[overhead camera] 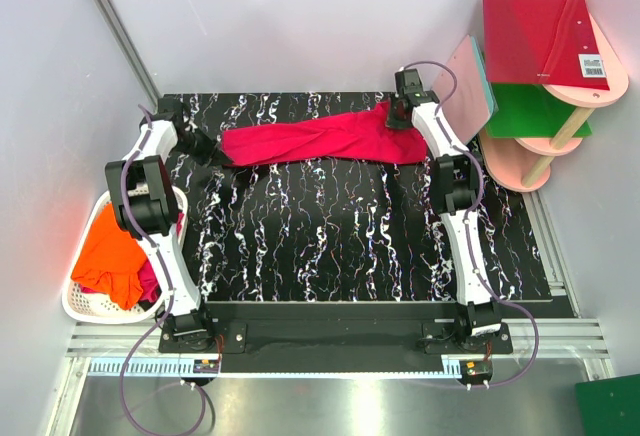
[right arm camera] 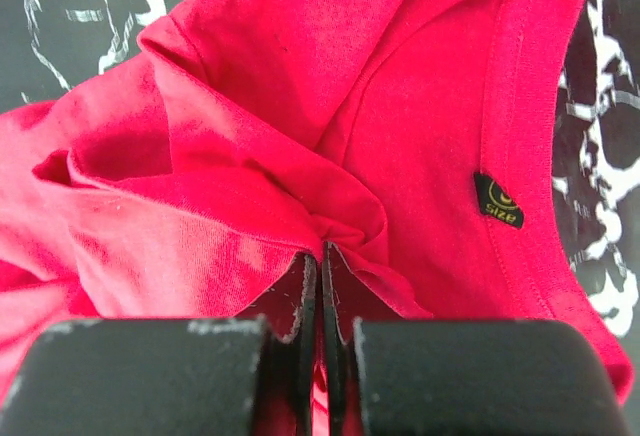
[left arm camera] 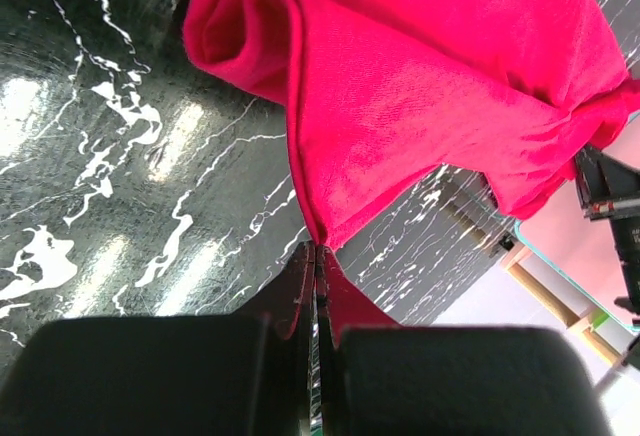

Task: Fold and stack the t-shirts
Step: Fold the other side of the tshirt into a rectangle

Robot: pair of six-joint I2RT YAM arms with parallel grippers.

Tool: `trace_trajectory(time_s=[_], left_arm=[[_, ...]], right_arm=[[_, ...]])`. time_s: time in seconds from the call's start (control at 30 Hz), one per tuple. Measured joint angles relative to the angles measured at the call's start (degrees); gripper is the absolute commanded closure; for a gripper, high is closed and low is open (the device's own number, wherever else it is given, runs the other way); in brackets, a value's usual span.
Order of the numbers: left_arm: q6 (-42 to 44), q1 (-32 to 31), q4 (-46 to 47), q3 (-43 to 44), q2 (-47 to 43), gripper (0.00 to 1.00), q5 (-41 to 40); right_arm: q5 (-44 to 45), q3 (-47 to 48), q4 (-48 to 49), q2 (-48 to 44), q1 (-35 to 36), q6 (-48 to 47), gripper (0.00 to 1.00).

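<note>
A crimson t-shirt (overhead camera: 320,139) is stretched in a long band across the far part of the black marbled table (overhead camera: 340,246). My left gripper (overhead camera: 207,146) is shut on its left end; in the left wrist view the cloth (left arm camera: 420,86) runs into the closed fingertips (left arm camera: 317,251). My right gripper (overhead camera: 400,116) is shut on its right end, near the collar with a black size label (right arm camera: 498,200); the cloth (right arm camera: 250,156) bunches at my right gripper's tips (right arm camera: 320,253). An orange t-shirt (overhead camera: 110,256) and another crimson one lie in the basket.
A white laundry basket (overhead camera: 84,306) sits off the table's left edge beside the left arm. A pink shelf stand (overhead camera: 560,136) at the far right holds rigid red (overhead camera: 535,36) and green (overhead camera: 530,111) boards, with a pink teal-edged board (overhead camera: 470,81) leaning by the right gripper.
</note>
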Motion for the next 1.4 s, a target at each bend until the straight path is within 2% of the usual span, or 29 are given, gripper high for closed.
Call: trace_trajectory(time_s=[0.33, 0.4, 0.43, 0.47, 0.5, 0.57, 0.6, 0.93, 1.4], left_arm=[[-0.02, 0.26, -0.28, -5.88, -4.15, 1.00, -0.57], [-0.02, 0.33, -0.39, -7.67, -5.31, 1.00, -0.68], [-0.02, 0.33, -0.52, -8.28, -5.70, 1.00, -0.72], [-0.02, 0.35, -0.83, -8.92, -6.10, 1.00, -0.76], [0.00, 0.37, -1.07, -9.29, -6.32, 1.00, -0.81], [0.00, 0.44, -1.07, -9.66, -6.43, 1.00, -0.87], [0.00, 0.44, -1.07, -9.75, -6.43, 1.00, -0.90], [0.20, 0.46, -1.05, -9.90, -6.43, 1.00, -0.94], [0.66, 0.61, -1.09, -10.58, -6.43, 1.00, -1.14]], right_arm=[[-1.36, -22.53, -2.19, -17.25, 0.00, -0.92, 0.95], [-1.86, -25.79, -2.64, -20.85, 0.00, -1.05, 0.92], [-2.10, -27.28, -2.60, -22.69, 0.00, -1.09, 0.86], [-2.29, -28.63, -2.67, -24.35, 0.02, -1.22, 0.72], [-2.56, -29.55, -2.78, -25.73, 0.02, -1.27, 0.46], [-2.91, -30.36, -2.78, -27.19, 0.02, -1.40, 0.41], [-2.99, -30.45, -2.78, -27.39, 0.00, -1.79, 0.34], [-5.66, -30.21, -3.45, -24.46, 0.02, -2.36, 0.35], [-7.61, -22.53, -4.37, -18.10, 0.04, -2.21, 0.36]])
